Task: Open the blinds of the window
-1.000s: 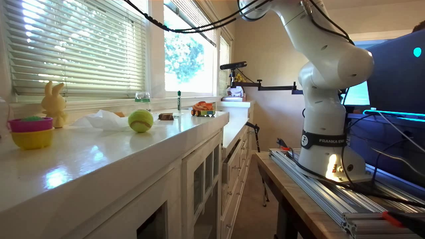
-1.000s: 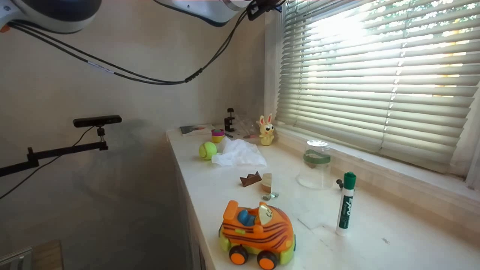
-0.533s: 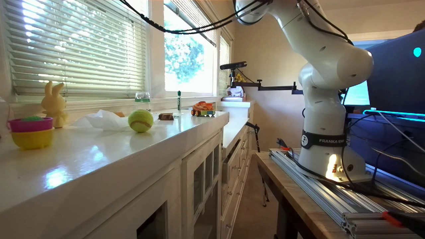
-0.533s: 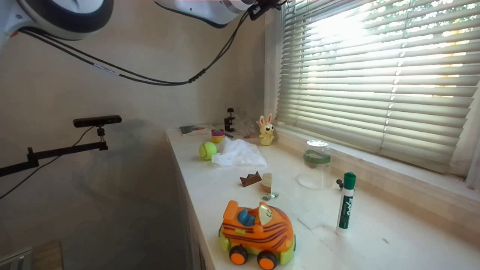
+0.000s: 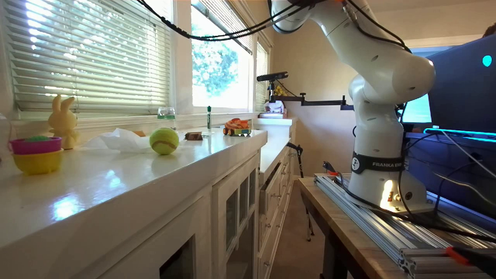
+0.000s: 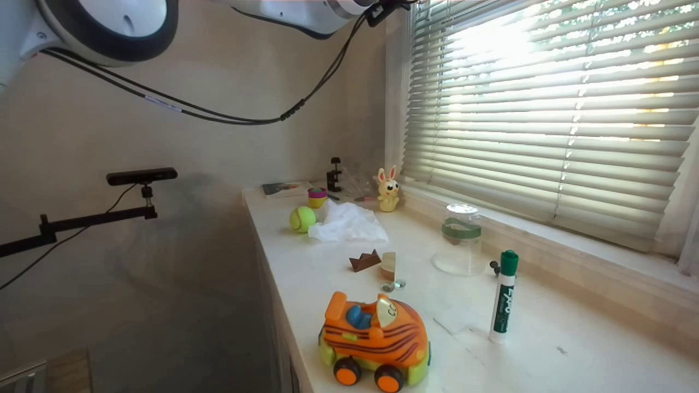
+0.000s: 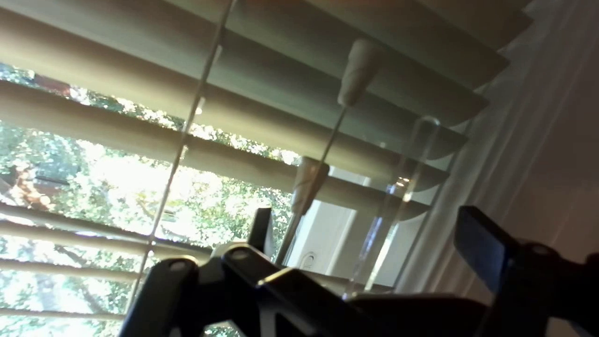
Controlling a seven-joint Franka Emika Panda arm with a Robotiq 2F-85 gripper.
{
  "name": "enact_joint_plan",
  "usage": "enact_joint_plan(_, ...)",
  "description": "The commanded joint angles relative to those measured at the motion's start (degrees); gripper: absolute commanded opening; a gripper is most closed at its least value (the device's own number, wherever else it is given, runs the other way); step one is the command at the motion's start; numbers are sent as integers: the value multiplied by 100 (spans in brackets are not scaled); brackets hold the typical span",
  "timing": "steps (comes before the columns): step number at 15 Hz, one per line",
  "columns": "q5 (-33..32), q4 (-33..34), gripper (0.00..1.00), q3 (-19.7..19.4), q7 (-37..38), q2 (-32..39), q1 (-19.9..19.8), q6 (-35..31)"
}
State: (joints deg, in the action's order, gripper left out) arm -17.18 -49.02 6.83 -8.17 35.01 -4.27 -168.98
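In an exterior view, the arm (image 5: 379,73) has moved slightly since half a second ago: its upper joint sits lower and farther toward the side where the blinds (image 5: 89,66) hang. The cable loop (image 5: 205,37) has shifted the same way. The blinds show no change.

In an exterior view, the rounded arm joint (image 6: 125,22) extends farther into the frame than before, and the dark wrist end (image 6: 385,11), cut by the top border, has edged toward the blinds, which hang lowered beside it. Contact cannot be judged here. Below the wrist end, the toy car (image 6: 377,341) and marker (image 6: 503,297) stand unmoved on the counter (image 6: 573,305).

In the wrist view, the gripper (image 7: 369,234) is spread, its jaws well apart. The blinds lie directly ahead of it, slanting across the gap. Behind them, mostly past one jaw, is the window (image 7: 224,201). A clear wand (image 7: 392,206) stands ahead, aligned with the gap, its near part hidden by the gripper; whether it touches a jaw cannot be told.
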Motion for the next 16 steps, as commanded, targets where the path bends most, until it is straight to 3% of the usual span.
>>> enact_joint_plan(1,25,318,100,-40,53,129,49,237)
enact_joint_plan(5,23,296,100,-68,148,111,80,450)
enact_joint_plan(6,24,309,91,-35,100,128,69,433)
enact_joint_plan(7,25,325,74,-29,93,137,73,414)
enact_joint_plan(16,-61,393,10,-120,132,116,152,342)
